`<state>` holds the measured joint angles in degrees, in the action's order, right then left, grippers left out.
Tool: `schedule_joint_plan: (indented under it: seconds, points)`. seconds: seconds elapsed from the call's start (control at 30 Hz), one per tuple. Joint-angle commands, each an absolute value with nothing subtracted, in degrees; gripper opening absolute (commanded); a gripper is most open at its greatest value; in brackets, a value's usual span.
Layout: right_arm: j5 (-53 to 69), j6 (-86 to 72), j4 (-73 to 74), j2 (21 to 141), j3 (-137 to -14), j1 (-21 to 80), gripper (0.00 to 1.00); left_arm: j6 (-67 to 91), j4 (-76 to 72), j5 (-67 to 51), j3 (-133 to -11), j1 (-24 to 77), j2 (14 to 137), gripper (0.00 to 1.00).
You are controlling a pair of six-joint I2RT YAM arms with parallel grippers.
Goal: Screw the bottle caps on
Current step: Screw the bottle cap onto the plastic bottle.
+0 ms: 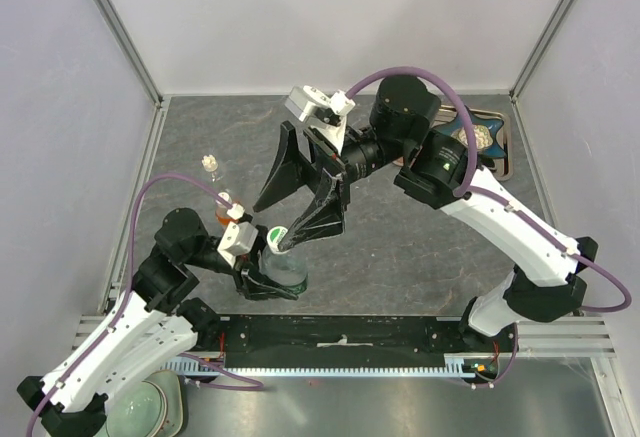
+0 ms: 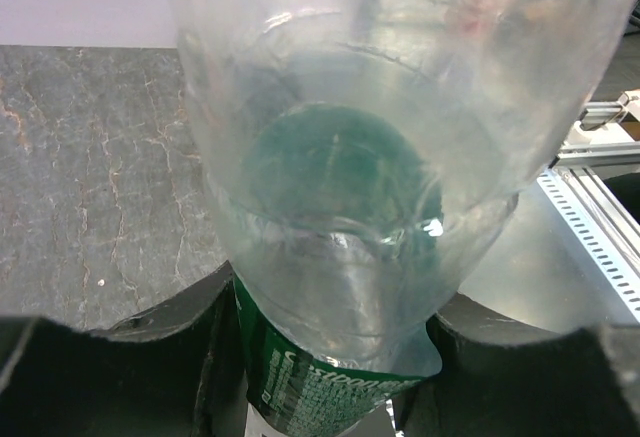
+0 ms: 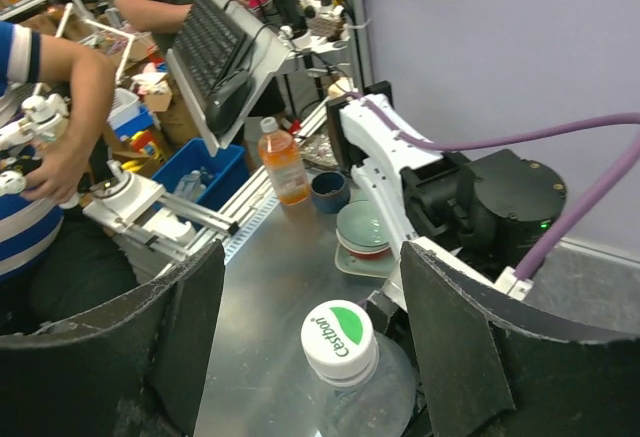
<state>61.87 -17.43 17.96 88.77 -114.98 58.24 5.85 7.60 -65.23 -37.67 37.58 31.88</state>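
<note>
My left gripper [image 2: 330, 357] is shut on the clear bottle with the green label [image 2: 400, 157], which it holds low on the body [image 1: 288, 269] near the table's front edge. On this bottle's neck sits a white cap with a green mark [image 3: 340, 342], also visible from above [image 1: 277, 235]. My right gripper [image 3: 320, 347] is open with a finger on each side of the cap and a gap on both sides [image 1: 272, 227]. The orange bottle [image 1: 225, 209] stands just behind my left wrist with a white cap on it. The tiny clear bottle [image 1: 211, 165] stands farther back left.
A dark tray [image 1: 497, 152] sits at the back right corner behind the right arm. Off the table's near left, stacked bowls [image 3: 365, 227], a blue cup [image 3: 328, 192] and another orange bottle [image 3: 283, 162] stand on a metal sheet. A person [image 3: 50, 157] is beyond the rail.
</note>
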Motion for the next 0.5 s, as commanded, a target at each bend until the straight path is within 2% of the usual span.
schedule_joint_plan:
  seconds: [0.0, 0.33, 0.47]
  points:
    - [68.90, -22.15, 8.00, 87.89, -112.06, 58.27, 0.77, 4.83, 6.15, -67.59, -39.73, 37.35, 31.29, 0.02]
    - [70.23, -20.04, 7.65, 89.74, -110.83, 58.01, 0.64, 7.73, 4.13, -67.32, -40.34, 37.35, 31.73, 0.02]
    - [69.87, -19.95, 7.65, 89.73, -110.13, 58.09, 0.64, 8.70, 3.25, -67.15, -40.17, 37.27, 31.73, 0.02]
